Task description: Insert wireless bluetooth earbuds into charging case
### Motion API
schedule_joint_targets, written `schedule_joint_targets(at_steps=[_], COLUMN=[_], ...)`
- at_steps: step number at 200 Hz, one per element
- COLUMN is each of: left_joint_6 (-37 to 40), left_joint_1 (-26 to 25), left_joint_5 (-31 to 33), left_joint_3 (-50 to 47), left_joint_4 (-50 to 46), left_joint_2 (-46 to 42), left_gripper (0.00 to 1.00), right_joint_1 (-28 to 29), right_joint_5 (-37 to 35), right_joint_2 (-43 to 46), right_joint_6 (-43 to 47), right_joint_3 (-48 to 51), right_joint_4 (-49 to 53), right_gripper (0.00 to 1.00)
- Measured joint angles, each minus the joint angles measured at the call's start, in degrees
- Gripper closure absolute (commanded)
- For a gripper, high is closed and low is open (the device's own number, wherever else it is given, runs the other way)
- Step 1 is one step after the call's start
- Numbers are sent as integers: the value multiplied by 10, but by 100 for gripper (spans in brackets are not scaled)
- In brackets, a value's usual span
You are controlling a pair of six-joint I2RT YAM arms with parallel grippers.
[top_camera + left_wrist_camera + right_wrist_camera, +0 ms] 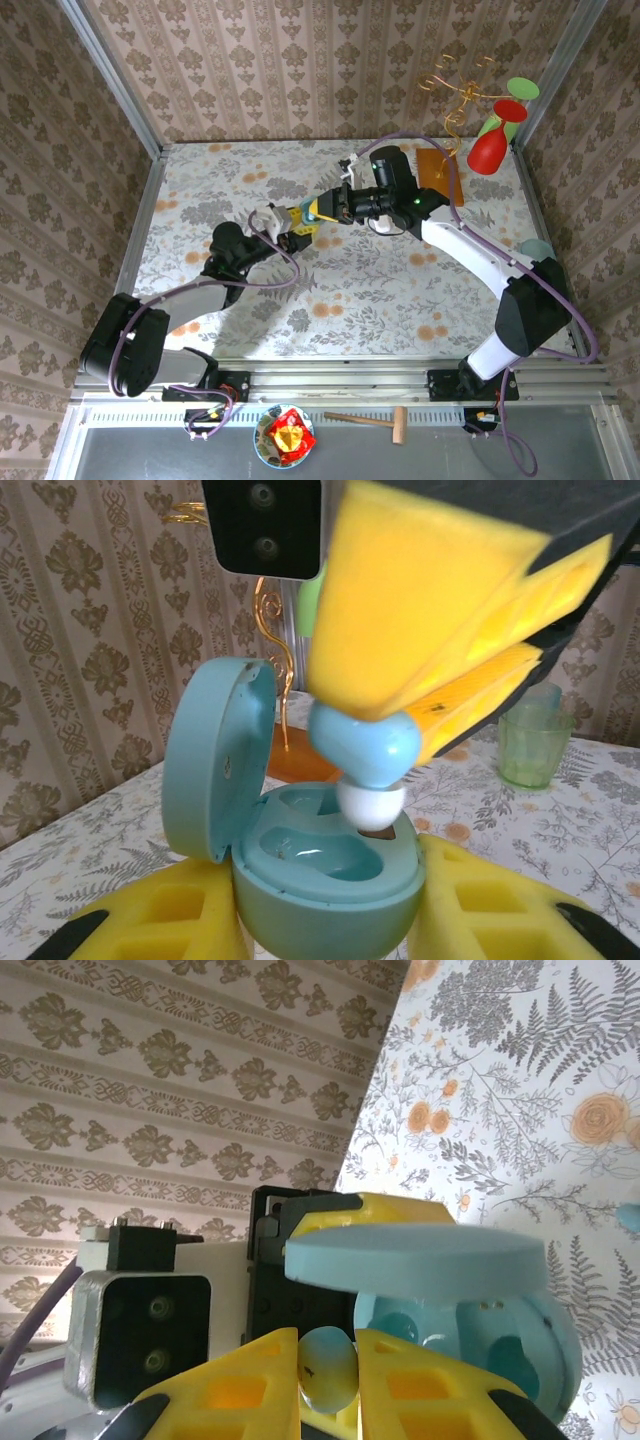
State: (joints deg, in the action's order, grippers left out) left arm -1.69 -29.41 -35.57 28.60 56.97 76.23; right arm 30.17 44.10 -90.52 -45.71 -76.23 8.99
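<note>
My left gripper (330, 925) is shut on a light blue charging case (330, 880), its yellow fingers (500, 910) pressed against both sides. The case's lid (215, 770) stands open at the left. My right gripper (328, 1375) is shut on a pale blue earbud (328, 1368) with a white tip. In the left wrist view this earbud (365, 750) hangs tip-down over the case's far right well, just touching or just above it. The near well is empty. In the top view both grippers meet above the table's middle, left (285, 228) and right (318, 210).
A green glass (535, 742) stands on the floral tablecloth behind the case. At the back right are a gold wire stand (455, 90) on an orange base (435, 165) and red and green goblets (492, 140). A bowl (284, 437) and wooden mallet (370, 420) lie below the table's near edge.
</note>
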Motion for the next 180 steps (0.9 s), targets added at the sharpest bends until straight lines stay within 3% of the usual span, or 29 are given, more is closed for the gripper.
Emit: schedule_joint_targets(at_steps=[103, 180], left_joint_6=[-11, -13], left_joint_1=[-2, -2], left_joint_5=[-1, -1], left_joint_3=[6, 5], left_joint_4=[-3, -14], left_joint_2=[0, 0], left_gripper=[71, 71], right_joint_1=[14, 18], right_joint_5=[-34, -54], right_joint_2=[-13, -15], right_joint_6=[35, 39], right_joint_3=[-18, -29], right_joint_4=[31, 52], right_gripper=[83, 68])
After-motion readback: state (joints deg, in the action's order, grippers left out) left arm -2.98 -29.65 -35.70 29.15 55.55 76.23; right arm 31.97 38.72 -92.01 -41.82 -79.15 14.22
